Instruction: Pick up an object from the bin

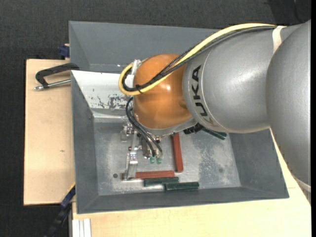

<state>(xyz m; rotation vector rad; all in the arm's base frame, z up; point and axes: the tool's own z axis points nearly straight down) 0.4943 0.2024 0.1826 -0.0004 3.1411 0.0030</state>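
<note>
**Tool low over the floor of the grey metal bin (84,147)**

The tool (131,168) ends just left of a reddish-brown flat stick (154,174) lying along the front wall, with two dark green sticks (181,185) in front of it and another reddish-brown stick (177,153) at right angles to it. The arm's orange cover (158,95) hides the bin's middle. How far the tool is open, and whether it holds anything, cannot be told.

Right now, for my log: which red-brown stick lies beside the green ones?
The red-brown stick lying crosswise, alongside the green sticks; the other stick points away.
</note>
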